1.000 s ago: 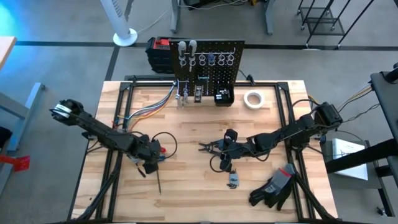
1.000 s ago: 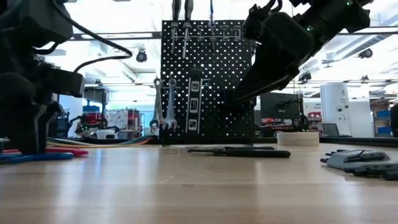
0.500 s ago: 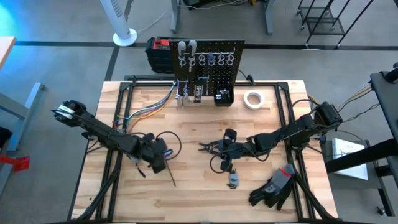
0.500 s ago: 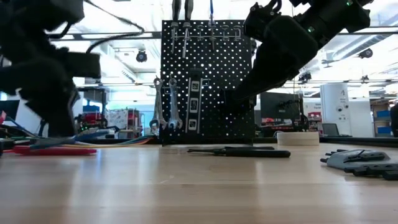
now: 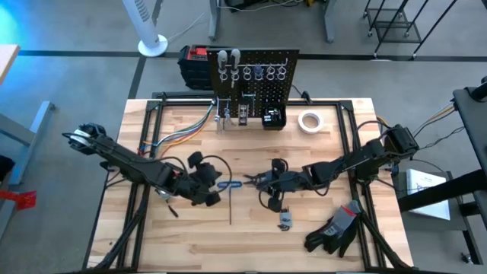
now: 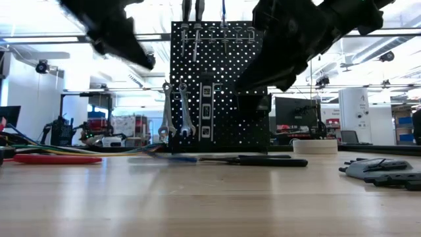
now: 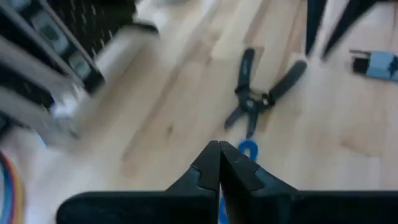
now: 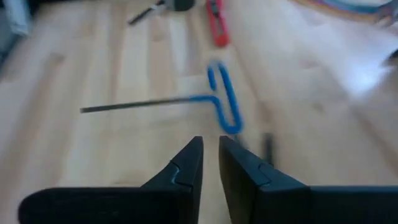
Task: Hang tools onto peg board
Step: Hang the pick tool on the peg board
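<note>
A blue-handled T key point(image 5: 228, 187) lies flat on the table at mid-table, its thin shaft point(image 5: 230, 213) pointing at the near edge. It also shows in the right wrist view point(image 8: 222, 102) and the low view point(image 6: 168, 158). My left gripper point(image 7: 219, 163) is shut and raised just left of the blue handle point(image 7: 247, 149), touching nothing that I can see. Black pliers point(image 7: 261, 93) lie on the table right of the key. My right gripper point(image 8: 210, 155) hovers over them, a little open and empty. The peg board point(image 5: 255, 76) stands upright at the far edge with tools hung on it.
A red tool point(image 6: 52, 158) and coloured cables point(image 5: 183, 137) lie at the left. A white tape roll point(image 5: 308, 120) lies at the back right, black gloves point(image 5: 335, 228) at the near right, and a small grey piece point(image 5: 284, 221) near the gloves.
My left gripper has gone toward the table's right edge, taking the blue T key with it from beside the red tool toward the pliers. It has then risen. The key, slightly raised half a second ago, now lies on the table.
</note>
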You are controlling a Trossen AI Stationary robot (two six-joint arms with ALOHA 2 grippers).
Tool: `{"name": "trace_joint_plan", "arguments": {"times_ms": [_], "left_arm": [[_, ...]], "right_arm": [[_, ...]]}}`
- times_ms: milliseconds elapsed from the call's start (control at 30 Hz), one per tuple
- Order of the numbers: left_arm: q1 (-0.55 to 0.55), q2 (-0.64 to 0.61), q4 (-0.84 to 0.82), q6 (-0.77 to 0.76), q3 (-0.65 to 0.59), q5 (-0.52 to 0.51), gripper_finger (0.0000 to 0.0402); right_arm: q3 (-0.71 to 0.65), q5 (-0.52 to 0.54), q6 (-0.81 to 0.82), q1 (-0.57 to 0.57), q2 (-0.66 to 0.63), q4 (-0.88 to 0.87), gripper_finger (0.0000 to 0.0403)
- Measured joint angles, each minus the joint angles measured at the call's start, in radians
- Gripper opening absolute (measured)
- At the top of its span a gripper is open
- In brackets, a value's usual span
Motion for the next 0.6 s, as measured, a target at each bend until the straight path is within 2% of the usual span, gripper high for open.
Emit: {"name": "trace_joint_plan", "arguments": {"times_ms": [100,200,400,600], "left_arm": [[0.000,0.065,-0.007,0.065,0.081,-0.017,0.0003],[0.000,0.146,-0.051,0.066,0.151,-0.010,0.0002],[-0.017,0.320,-0.136,-0.079,0.232,0.172,0.0001],[-0.043,0.459,-0.152,-0.180,0.244,0.303,0.0001]], "right_arm": [[-0.006,-0.100,0.096,-0.007,0.000,0.024,0.0068],[-0.024,-0.158,0.186,-0.006,0.000,0.092,0.0094],[-0.025,-0.165,0.485,0.001,0.063,0.116,0.0144],[0.032,-0.217,0.544,-0.033,0.177,0.125,0.0167]]}}
